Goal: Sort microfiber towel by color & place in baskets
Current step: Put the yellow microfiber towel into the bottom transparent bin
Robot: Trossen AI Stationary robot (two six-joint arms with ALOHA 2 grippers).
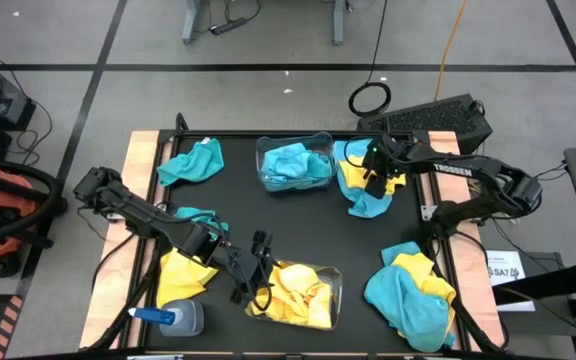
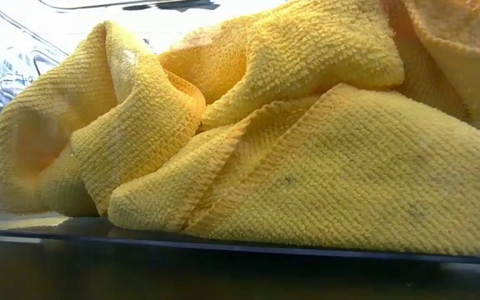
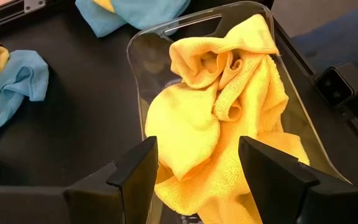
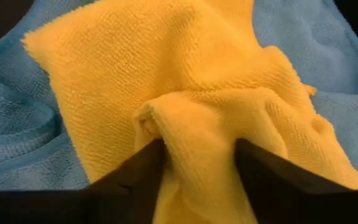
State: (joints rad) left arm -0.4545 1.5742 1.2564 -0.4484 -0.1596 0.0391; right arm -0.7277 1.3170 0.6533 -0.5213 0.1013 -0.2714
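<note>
Nearest, the left gripper hangs with its fingers spread and holding nothing, the bunched yellow towels showing in the gap between them, heaped inside the clear near basket. Well beyond, the right gripper has its fingers pinched in on a raised fold of a yellow towel, which lies on a blue towel spreading out to either side of them. Just beside that pair stands the far basket, holding blue towels.
</note>
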